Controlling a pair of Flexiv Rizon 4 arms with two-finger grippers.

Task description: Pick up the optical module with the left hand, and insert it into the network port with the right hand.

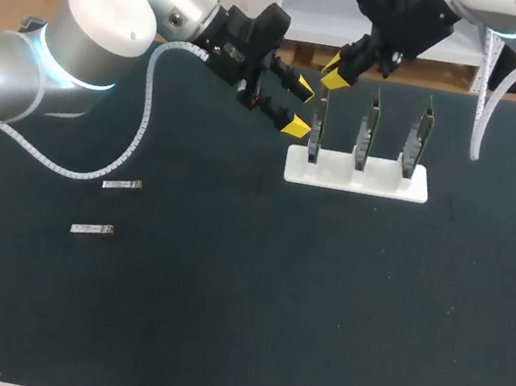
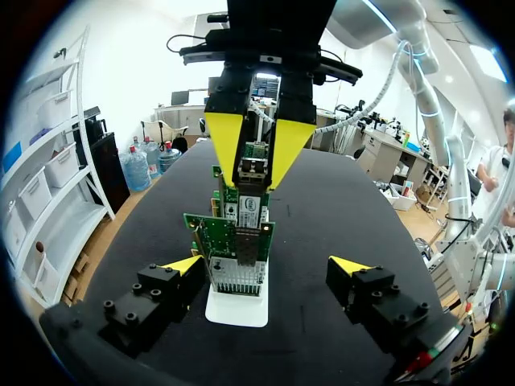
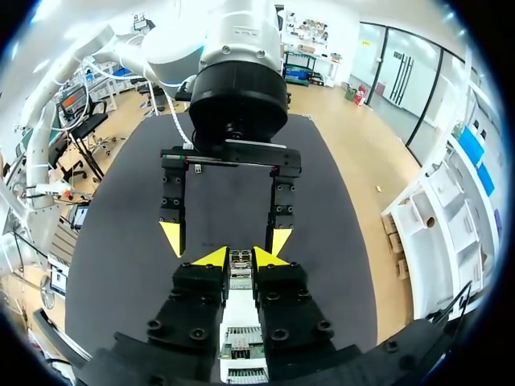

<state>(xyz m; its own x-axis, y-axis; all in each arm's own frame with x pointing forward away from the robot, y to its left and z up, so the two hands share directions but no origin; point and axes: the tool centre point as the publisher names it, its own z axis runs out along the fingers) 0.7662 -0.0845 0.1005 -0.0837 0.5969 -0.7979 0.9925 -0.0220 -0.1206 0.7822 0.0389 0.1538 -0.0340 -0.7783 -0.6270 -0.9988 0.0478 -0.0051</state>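
Note:
My right gripper (image 1: 336,72) hangs over the leftmost network card (image 1: 317,132) of three standing upright in a white stand (image 1: 384,182). It is shut on a small metal optical module (image 3: 239,263), which the left wrist view shows pinched between its yellow fingers (image 2: 224,145) just above the cards (image 2: 235,241). Just left of the stand, my left gripper (image 1: 299,106) faces the cards, open and holding nothing. In its own view the left gripper (image 2: 267,267) has one tip on each side of the stand (image 2: 238,310).
Two more optical modules (image 1: 122,185) (image 1: 92,229) lie flat on the dark table at the left. The middle card (image 1: 367,132) and right card (image 1: 418,139) stand in the same holder. My left arm's cable (image 1: 141,124) loops down over the table.

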